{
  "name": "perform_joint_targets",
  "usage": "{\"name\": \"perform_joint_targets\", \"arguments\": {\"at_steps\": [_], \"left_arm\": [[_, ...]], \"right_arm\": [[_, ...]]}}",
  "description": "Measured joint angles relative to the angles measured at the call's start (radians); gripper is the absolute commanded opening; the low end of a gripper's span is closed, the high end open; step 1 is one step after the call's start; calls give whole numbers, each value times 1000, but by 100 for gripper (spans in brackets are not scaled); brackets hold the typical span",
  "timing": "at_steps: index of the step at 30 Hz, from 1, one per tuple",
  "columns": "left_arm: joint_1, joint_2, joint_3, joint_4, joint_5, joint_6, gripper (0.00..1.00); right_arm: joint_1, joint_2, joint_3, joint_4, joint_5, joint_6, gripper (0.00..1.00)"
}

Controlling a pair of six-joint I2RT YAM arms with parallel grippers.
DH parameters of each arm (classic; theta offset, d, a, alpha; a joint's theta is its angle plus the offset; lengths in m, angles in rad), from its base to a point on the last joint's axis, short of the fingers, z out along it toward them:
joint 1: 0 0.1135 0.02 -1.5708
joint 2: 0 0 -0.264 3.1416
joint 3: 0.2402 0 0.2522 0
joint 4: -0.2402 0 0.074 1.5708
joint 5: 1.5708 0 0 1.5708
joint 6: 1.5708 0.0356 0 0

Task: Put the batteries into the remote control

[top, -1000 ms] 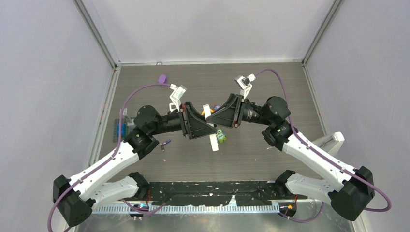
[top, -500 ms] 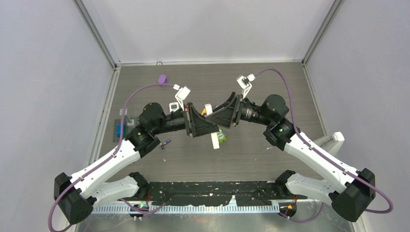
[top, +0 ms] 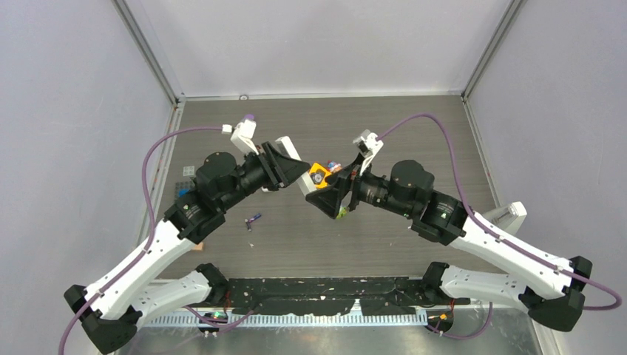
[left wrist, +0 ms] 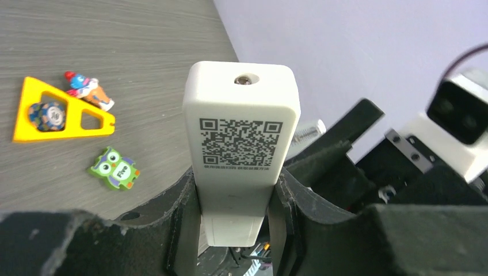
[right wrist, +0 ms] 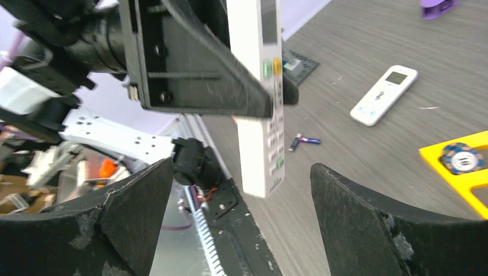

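One white remote control point(left wrist: 241, 144), the task's item, is held level, clamped at its lower half in the left gripper point(left wrist: 233, 201) and lifted clear of the table point(left wrist: 115, 46). Its back, bearing a printed code label, faces the left wrist camera; its keypad faces the right wrist camera. Battery cover: the lower back is hidden between the fingers, so whether it is on or off cannot be told. Batteries point(right wrist: 303, 141): small purple and dark cylinders lying together on the table, well apart from both grippers; two can be seen. Right gripper point(right wrist: 239, 190): jaws spread wide, nothing in them, facing the held remote from near by. Also present: a second remote point(right wrist: 384, 95) flat on the table, a yellow triangle point(left wrist: 31, 92), a green owl toy point(left wrist: 114, 168). Assessment: remote picked up and presented; no battery grasped, none seen inserted. Fetching and seating the batteries, likely the whole of the loading, remains.
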Motion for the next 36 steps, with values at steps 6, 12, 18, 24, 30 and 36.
{"name": "perform_joint_targets", "arguments": {"at_steps": [6,12,18,24,30,36], "left_arm": [[0,-16,14,-88,-104,-76,0],[0,-20,15,-132,-129,-123,0],[0,-28,15,-142,-134,-142,0],[1,-30,14,-139,-142,-145,5],[10,-63,-3,-123,-140,-133,57],[50,-128,-57,-97,-95,5,82]], "right_arm": [[168,118,73,-50,254,-125,91],[209,244,103,-69,402,-201,73],[225,267,113,-65,461,-236,45],[231,283,121,-37,455,-238,21],[230,282,121,-9,405,-223,7],[192,270,115,-5,234,-220,5]]}}
